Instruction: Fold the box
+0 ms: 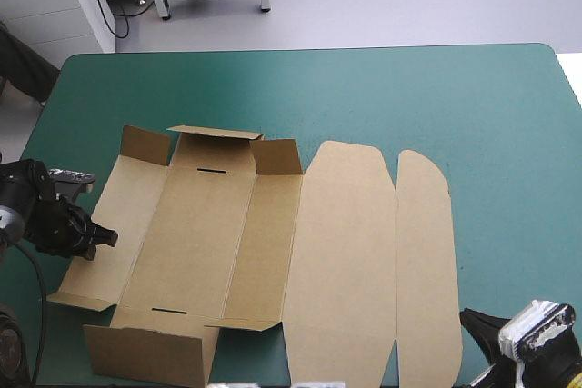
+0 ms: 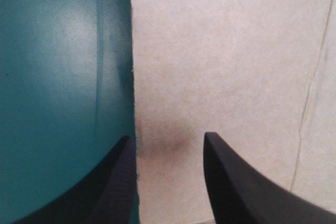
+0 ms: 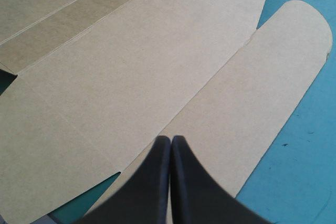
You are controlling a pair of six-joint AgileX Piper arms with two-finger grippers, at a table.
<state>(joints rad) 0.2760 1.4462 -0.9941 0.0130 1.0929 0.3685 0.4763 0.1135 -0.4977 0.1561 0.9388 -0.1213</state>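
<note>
The box (image 1: 227, 243) is a single cut sheet of brown board lying opened out on the teal-green desk (image 1: 473, 106), left of the middle and reaching toward the near edge. At its far end, one end flap (image 1: 214, 134) and two corner flaps (image 1: 145, 144) stand tilted up. One wall (image 1: 150, 352) is raised at the near left corner. The base panel (image 1: 191, 243) shows two dark slots (image 1: 211, 171), one at each end. The broad lid panel (image 1: 341, 261) and the one rounded tuck flap (image 1: 426, 261) lie flat toward the right. The left pincer (image 1: 98, 238) is at the box's left edge and open: its two black fingers (image 2: 231, 182) stand apart, one over the cover and one over the board, with the sheet's edge running between them. The right pincer (image 3: 170, 145), near the desk's near right corner, is closed, its fingers meeting in a point just beside the near end of the rounded tuck flap.
</note>
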